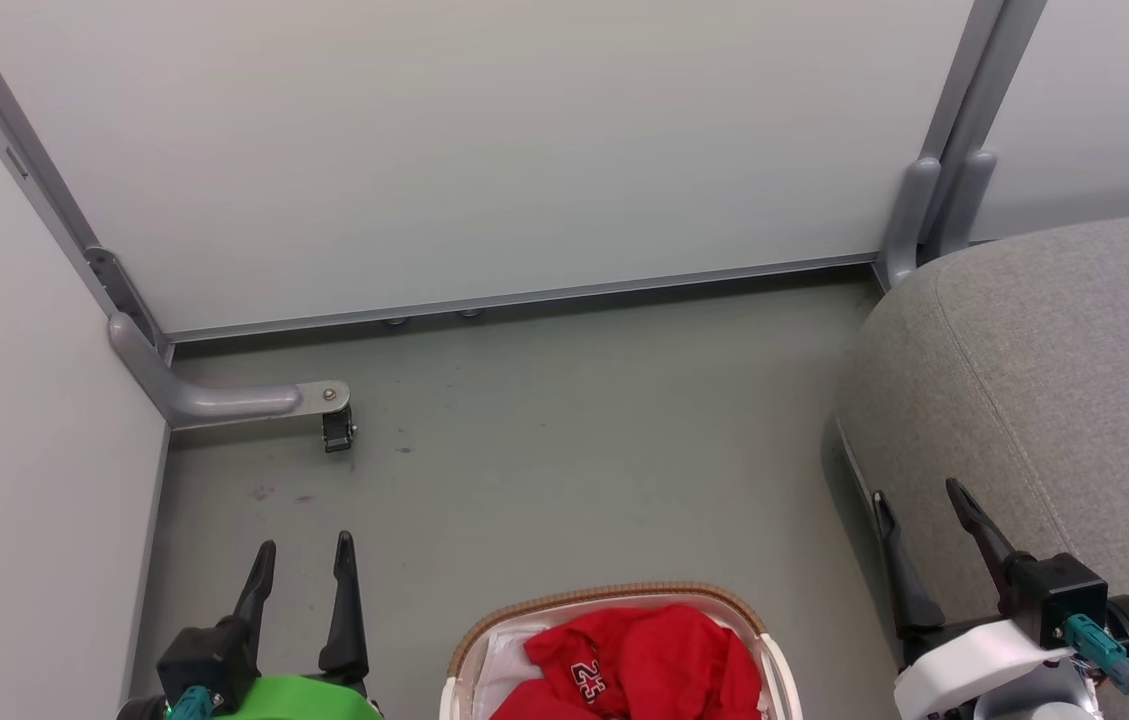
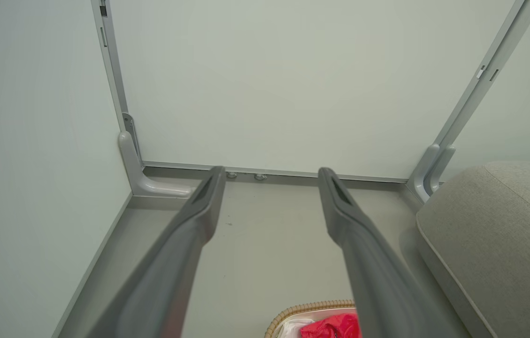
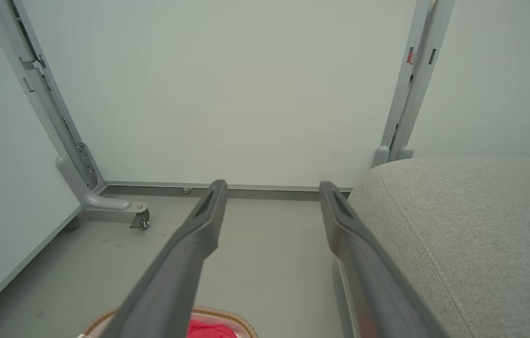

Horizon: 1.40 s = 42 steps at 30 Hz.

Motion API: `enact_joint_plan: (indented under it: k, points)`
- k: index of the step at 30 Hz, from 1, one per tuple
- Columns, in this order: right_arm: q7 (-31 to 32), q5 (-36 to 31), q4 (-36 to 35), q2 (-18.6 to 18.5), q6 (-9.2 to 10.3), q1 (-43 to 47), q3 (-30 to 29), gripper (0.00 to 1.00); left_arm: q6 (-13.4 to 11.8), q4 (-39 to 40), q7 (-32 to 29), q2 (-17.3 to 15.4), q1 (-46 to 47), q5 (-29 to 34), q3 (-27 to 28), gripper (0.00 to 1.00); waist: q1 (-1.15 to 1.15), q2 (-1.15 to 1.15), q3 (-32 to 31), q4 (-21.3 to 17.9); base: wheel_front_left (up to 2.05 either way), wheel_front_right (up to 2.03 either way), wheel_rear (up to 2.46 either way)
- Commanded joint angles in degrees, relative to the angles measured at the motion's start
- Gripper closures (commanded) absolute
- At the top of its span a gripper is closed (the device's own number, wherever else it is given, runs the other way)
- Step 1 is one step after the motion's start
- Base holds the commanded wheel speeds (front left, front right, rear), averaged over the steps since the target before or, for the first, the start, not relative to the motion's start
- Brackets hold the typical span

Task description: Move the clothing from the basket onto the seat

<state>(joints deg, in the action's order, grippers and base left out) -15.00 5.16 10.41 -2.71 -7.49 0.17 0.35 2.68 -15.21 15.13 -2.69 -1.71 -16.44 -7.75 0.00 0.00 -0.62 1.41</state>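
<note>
Two-armed, holds left gripper [image 1: 305, 540] and right gripper [image 1: 915, 491] with jaws wide, empty; clothing [image 1: 644, 655] heaped in basket [image 1: 614, 594] near seat [image 1: 1054, 380].

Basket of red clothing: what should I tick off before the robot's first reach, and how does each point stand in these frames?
1. left gripper open and empty: ok.
2. right gripper open and empty: ok.
3. clothing lies in the basket with nothing on top of it: ok.
4. seat stands at the robot's right, next to the right gripper: ok.
5. Whole basket inside the head view: not ok, the bottom edge cuts off its near part.
6. Number of garments in the pile: cannot tell; the red cloth is bunched, with one white "23" showing.
</note>
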Motion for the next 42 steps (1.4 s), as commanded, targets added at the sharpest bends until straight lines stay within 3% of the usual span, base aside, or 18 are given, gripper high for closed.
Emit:
enact_joint_plan:
  k: [1,26,34,42]
  points:
    - [-0.28,0.38,0.09,-0.32,0.00,0.20,-0.15,0.00,0.06,-0.18,0.04,-0.36,-0.57,0.07,-0.05,0.00,0.00,0.00,0.00,-0.02,0.00,0.00,0.00]
    - [-0.28,0.37,-0.70,-0.32,0.00,-1.18,-0.32,0.00,0.98,-1.83,0.03,-0.35,1.66,1.81,-2.14,0.00,0.00,0.00,2.46,-0.76,0.00,0.00,0.00]
    - [-0.27,0.31,-1.62,-0.32,0.00,-4.93,-0.14,0.00,2.00,-9.47,0.00,-0.32,6.65,4.58,-5.92,0.00,0.00,0.00,10.30,-2.45,0.00,0.00,0.00]
    - [-0.21,0.62,-2.27,-0.30,0.01,-10.33,0.58,0.00,3.63,-23.33,0.01,-0.77,14.31,10.70,-12.66,0.00,0.00,0.00,20.51,-5.32,0.00,0.00,0.00]
